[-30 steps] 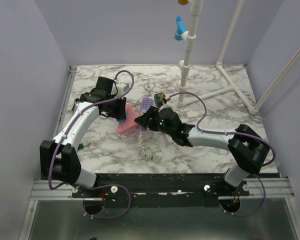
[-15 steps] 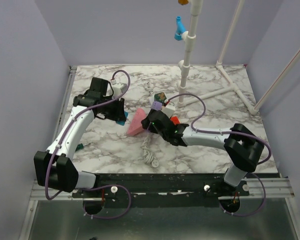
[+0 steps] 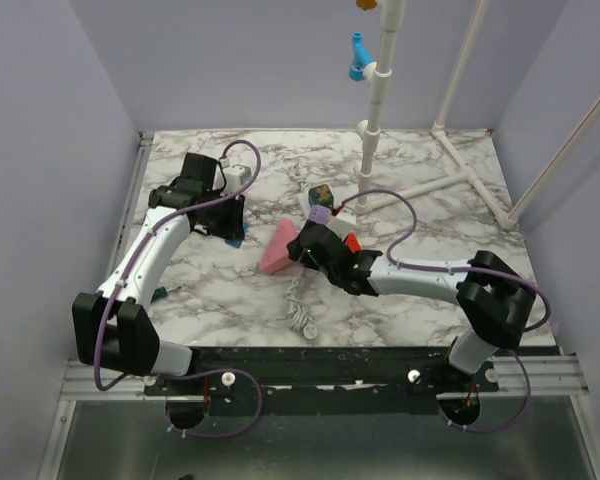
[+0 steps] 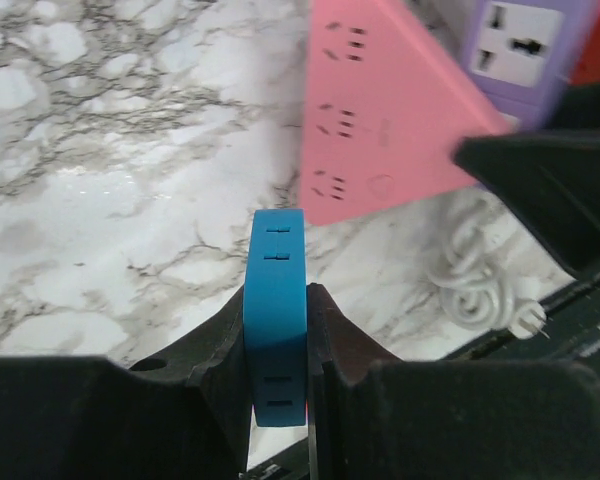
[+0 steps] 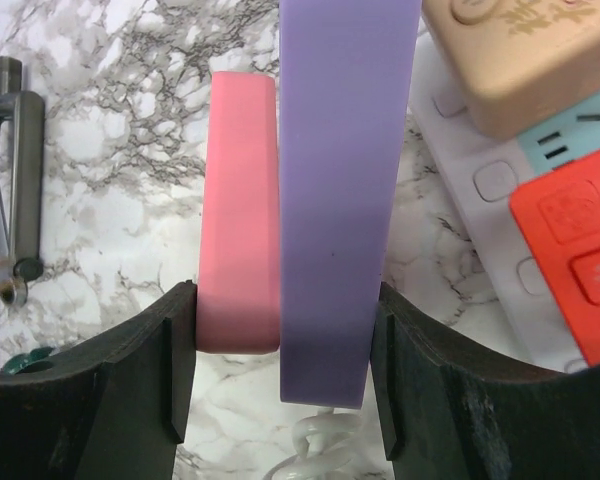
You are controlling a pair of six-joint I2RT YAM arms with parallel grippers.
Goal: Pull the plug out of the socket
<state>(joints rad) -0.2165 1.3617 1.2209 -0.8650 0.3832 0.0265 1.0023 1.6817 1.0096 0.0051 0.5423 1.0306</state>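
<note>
Left arm [image 3: 145, 255]: white tubular links, black joint housings, large black block at shoulder. Right arm [image 3: 420, 282]: same build, white forearm link, bulky black elbow block [image 3: 500, 305]. Purple cable [image 3: 242, 152] loops off each wrist; further purple loops hang below both bases at near edge of worktop [image 3: 210, 290]. Left claw [image 4: 278, 300], right claw [image 5: 282, 290]: two matte black fingers [image 5: 150, 370], flat inner faces, round hole low on one finger.
</note>
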